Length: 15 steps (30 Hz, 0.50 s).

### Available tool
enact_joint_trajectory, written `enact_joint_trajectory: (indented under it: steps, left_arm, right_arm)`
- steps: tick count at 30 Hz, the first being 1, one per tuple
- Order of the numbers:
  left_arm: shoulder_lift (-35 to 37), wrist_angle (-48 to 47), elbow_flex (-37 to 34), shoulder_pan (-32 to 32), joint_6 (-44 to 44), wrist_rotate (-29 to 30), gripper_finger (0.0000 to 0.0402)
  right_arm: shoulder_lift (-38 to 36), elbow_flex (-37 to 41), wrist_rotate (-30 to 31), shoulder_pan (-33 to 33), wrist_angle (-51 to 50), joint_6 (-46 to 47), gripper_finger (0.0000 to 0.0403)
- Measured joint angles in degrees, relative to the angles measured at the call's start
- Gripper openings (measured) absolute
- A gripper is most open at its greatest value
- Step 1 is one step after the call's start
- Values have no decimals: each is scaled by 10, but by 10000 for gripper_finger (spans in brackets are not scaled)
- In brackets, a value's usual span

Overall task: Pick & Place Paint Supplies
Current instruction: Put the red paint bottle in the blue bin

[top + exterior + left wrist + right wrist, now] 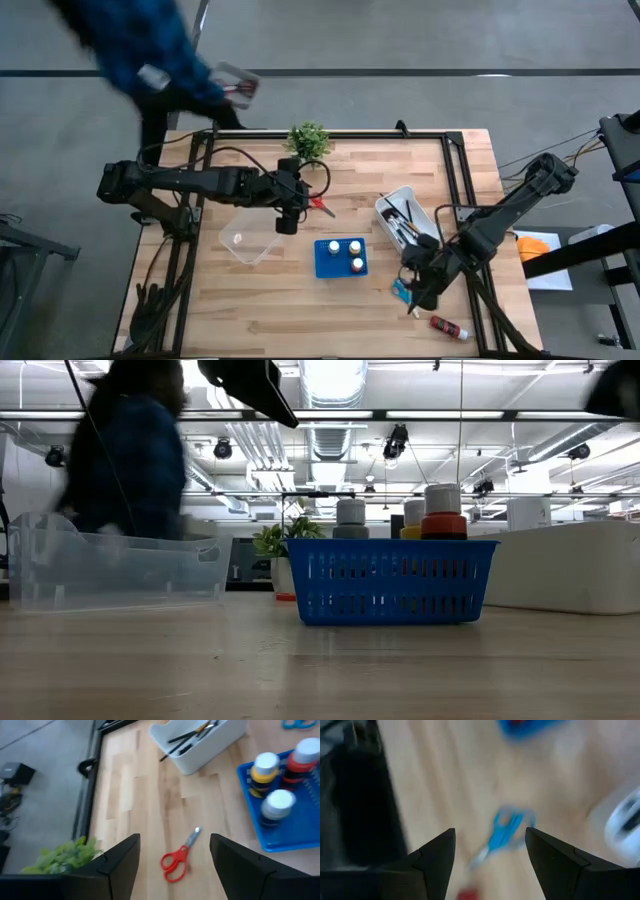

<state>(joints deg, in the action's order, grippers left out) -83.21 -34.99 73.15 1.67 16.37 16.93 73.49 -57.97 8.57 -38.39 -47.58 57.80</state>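
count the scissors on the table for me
2. The red scissors lie on the wood below the open left gripper, near the plant. The blue scissors lie below the open right gripper. Others may be hidden.

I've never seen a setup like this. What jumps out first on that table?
A bright blue basket of paint bottles sits mid-table. Each dark arm hangs over a pair of scissors: the left gripper, open, above the red scissors near the small green plant, the right gripper, open, above the blue scissors. A white bin between them holds brushes.
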Motion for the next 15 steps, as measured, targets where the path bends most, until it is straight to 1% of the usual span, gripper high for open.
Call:
enact_joint_trajectory:
  steps: [3,5,7,10,15]
  left_arm:
    - [3,-2,-1,0,0,-5,248]
    - [7,-2,-3,0,1,-5,248]
    - [7,-1,-3,0,2,-5,248]
    - [7,-1,-3,0,3,-6,248]
    - [7,1,-3,0,3,-7,247]
  right_arm:
    - [-3,13,-84,-12,-32,73,238]
    - [3,23,-120,-22,-50,115,238]
    - [13,38,-148,-35,-38,150,238]
    - [37,53,-172,-60,5,193,238]
    - [94,57,-177,-107,106,238,238]
